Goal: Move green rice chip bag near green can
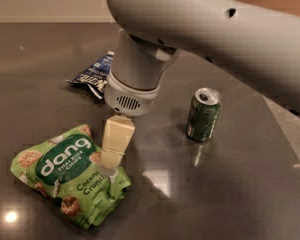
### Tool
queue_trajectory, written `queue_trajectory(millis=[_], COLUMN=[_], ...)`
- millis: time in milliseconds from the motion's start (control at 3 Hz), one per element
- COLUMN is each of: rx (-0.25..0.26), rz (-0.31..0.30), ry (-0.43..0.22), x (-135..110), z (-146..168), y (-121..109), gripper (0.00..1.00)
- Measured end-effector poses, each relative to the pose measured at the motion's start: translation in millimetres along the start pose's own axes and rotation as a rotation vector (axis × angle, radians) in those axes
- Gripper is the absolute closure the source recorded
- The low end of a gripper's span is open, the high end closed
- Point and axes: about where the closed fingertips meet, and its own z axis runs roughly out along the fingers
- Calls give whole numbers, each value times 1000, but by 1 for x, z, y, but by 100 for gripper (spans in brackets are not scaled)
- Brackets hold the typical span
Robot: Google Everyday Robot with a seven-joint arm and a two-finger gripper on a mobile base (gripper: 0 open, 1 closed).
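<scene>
Camera view: tool [111, 167] at bag [57, 171] edge

Arm [215, 29]: thick, smooth, pale grey tube, small dark holes. Wrist [135, 74]: grey cylinder, lighter ring, small vent grille. Gripper [109, 168]: cream, blocky, left of centre, at chip bag [55, 169] right edge.

"dang" is printed in white on a dark green oval on the green rice chip bag [65, 181], with "THAI RICE CHIPS" beneath it. "Coconut Crunch" is read lower down, beside the gripper [109, 168] at the bag's right edge. Blue packet [92, 74] print is unreadable.
</scene>
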Motion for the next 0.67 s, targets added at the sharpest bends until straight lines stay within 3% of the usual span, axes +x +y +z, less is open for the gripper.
queue_trajectory(millis=[667], rx=[-16], rz=[-70], ry=[29], x=[-18], z=[21], y=[31], gripper=[0])
